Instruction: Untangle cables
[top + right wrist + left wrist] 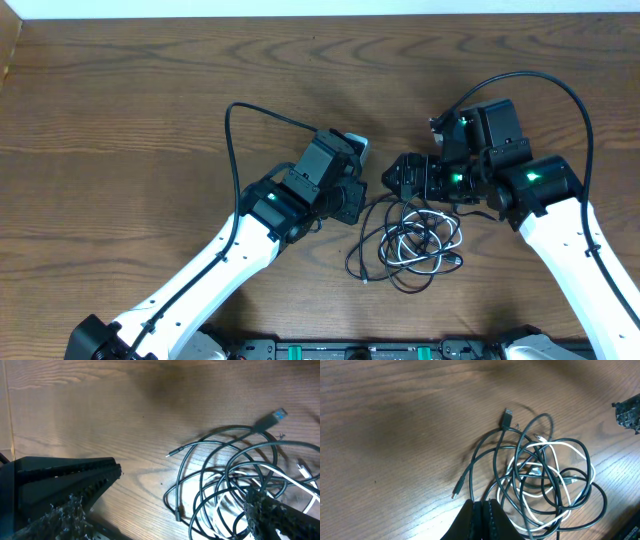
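Overhead, the cables (405, 248) lie tangled at 4 o'clock from the bench (120, 110) centre, with open wood toward 12 and 9. Only the wrist views show the grip: left jaws pressed shut at the tangle's edge, right jaws wide astride it.

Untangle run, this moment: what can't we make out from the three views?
Left wrist: the shut left pincer covers its own contact spot, so whether it pinches one of the thin black and white USB cords is unclear; the bottom edge cuts off the tangle.
Right wrist: the open right pincer and the right edge hide part of the tangle.
Overhead: cords too thin and overlapped to count or trace.
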Action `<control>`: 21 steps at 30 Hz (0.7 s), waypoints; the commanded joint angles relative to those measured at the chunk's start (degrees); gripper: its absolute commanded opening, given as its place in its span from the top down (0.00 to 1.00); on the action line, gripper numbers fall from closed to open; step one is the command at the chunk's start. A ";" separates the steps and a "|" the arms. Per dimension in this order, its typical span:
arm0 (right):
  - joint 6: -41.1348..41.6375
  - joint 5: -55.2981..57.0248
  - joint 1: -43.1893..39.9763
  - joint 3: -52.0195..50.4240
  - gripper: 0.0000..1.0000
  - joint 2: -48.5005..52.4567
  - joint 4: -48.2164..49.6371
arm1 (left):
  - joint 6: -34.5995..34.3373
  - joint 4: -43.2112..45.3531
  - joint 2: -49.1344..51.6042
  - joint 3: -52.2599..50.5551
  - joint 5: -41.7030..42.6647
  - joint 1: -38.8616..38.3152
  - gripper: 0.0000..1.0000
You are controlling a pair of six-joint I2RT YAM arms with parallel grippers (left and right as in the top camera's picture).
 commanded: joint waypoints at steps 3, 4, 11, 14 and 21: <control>0.17 0.50 0.13 0.04 0.01 -0.33 -0.13 | -3.21 -0.92 -0.48 0.35 -6.99 -0.11 0.93; 0.17 0.50 0.13 0.04 0.01 -0.33 -0.13 | -4.74 -1.09 -0.63 0.35 -9.64 -0.11 0.93; 0.17 0.50 0.13 0.04 0.01 -0.33 -0.13 | -9.94 -1.33 -2.62 0.35 -16.81 1.64 0.92; 0.17 0.50 0.13 0.04 0.01 -0.33 -0.13 | -9.97 -2.97 -4.11 0.35 -16.81 2.43 0.93; 0.17 0.50 0.13 0.04 0.01 -0.33 -0.13 | -9.94 -3.80 -6.05 0.35 -16.83 2.49 0.93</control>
